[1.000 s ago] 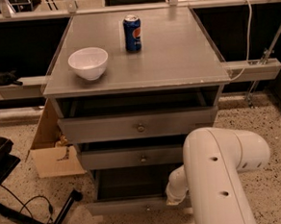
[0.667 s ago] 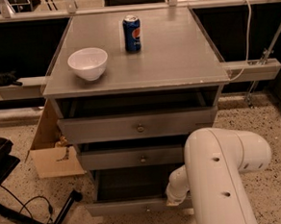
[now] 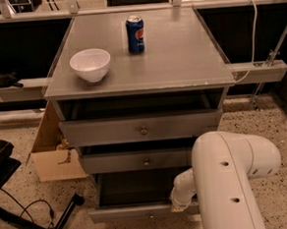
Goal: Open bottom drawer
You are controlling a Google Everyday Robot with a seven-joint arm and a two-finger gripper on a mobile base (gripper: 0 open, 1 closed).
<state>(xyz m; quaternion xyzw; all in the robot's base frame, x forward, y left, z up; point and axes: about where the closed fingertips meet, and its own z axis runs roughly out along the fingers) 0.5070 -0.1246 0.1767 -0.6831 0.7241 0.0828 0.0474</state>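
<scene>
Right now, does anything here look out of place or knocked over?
Nothing spilled; the bowl and can stand upright. The bottom drawer sticks far out, with the tool at its right end, mostly behind the white arm. A cardboard box sits beside the cabinet.

We see a white bowl (image 3: 91, 64) & a blue Pepsi can (image 3: 135, 34) upright on the grey cabinet top (image 3: 179, 55), apart, can further back. Top drawer (image 3: 110, 131) & mid drawer (image 3: 117, 162) each w/ a small round knob. Open cardboard box (image 3: 55, 162) on speckled floor (image 3: 277, 127), left of cabinet; black cable (image 3: 29, 210) nr it. White cord (image 3: 250, 35) at right. Gripper (image 3: 181, 202) low at cabinet's front right.
</scene>
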